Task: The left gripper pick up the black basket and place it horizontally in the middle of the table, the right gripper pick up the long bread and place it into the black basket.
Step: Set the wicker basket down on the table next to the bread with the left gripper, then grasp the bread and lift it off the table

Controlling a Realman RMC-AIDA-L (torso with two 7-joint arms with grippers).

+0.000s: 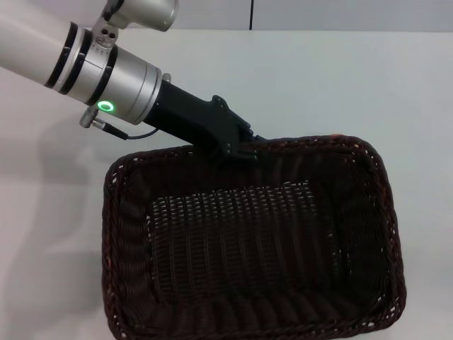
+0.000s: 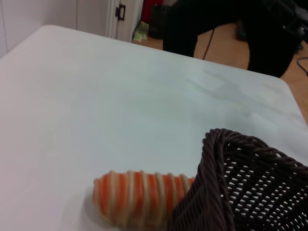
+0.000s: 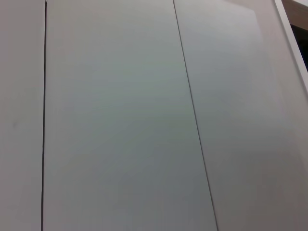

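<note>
The black basket [image 1: 255, 248] fills the lower middle of the head view, its open mouth facing up toward the camera and its braided rim running round a woven floor and sloping sides. It looks tilted, the far rim raised; whether its base touches the white bench [image 1: 340, 85] cannot be told from this view. The left gripper [image 1: 237, 145] comes in from the upper left on a silver-grey arm with a lit green ring, and its black end meets the far rim of the basket near the middle of that long side. The fingers appear clamped on the rim there, one part of the black casing overlapping the wicker edge, though the fingertips themselves are hidden behind the rim.

In the left wrist view a corner of the basket [image 2: 250, 187] rises close to the camera, and the long bread [image 2: 139, 195] lies on the bench [image 2: 120, 96] just beside that corner, partly hidden behind the wicker wall. The loaf rests outside the basket with its orange and cream stripes facing up.

The right gripper is not visible in any view; the right wrist camera shows only pale flat panels [image 3: 120, 120] with thin dark seams between them.
</note>
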